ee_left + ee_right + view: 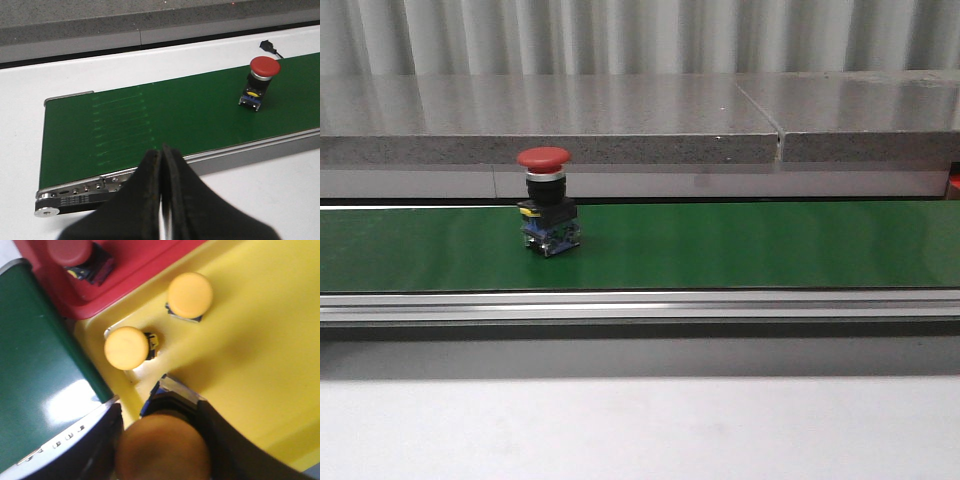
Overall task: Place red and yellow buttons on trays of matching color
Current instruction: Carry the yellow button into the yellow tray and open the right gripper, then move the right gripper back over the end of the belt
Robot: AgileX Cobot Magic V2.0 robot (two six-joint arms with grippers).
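Observation:
A red button [544, 200] stands upright on the green conveyor belt [740, 245], left of centre; it also shows in the left wrist view [261, 80]. My left gripper [161, 167] is shut and empty, over the white table in front of the belt's end, well apart from that button. My right gripper [167, 442] is shut on a yellow button [165, 447], its cap shaded orange-brown, held just above the yellow tray [260, 350]. Two yellow buttons [190, 295] [126, 347] stand in that tray. A red tray [135, 265] beside it holds a red button [70, 252]. No gripper shows in the front view.
A grey stone ledge [620, 125] runs behind the belt. The belt's metal rail [640, 305] lines its front edge. A small black plug [267, 46] lies on the table behind the belt. The belt's end [35, 350] borders both trays.

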